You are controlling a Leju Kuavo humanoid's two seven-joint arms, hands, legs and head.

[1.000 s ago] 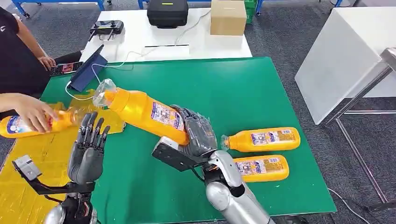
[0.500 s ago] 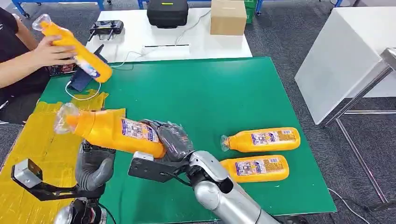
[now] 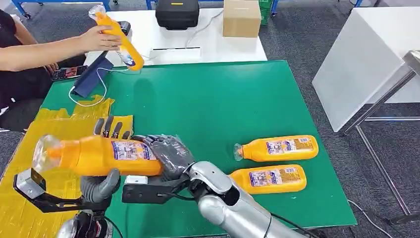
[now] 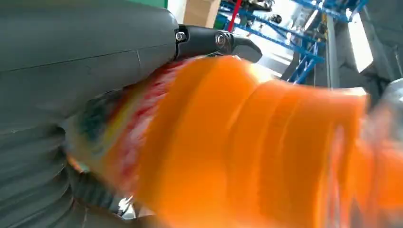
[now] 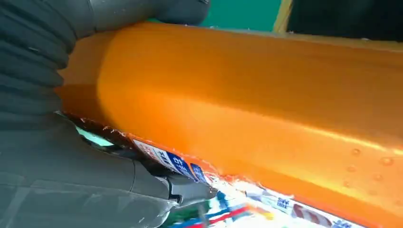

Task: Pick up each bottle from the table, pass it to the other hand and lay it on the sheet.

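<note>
Head view: my right hand (image 3: pixel 168 153) grips the bottle (image 3: pixel 99 156) by its base, level, at seven o'clock above the sheet (image 3: pixel 29 148), so my left hand (image 3: pixel 101 183) can cup it underneath; its grasp I cannot tell.

Bright even light, soft shadows, left wrist view motion-blurred
</note>
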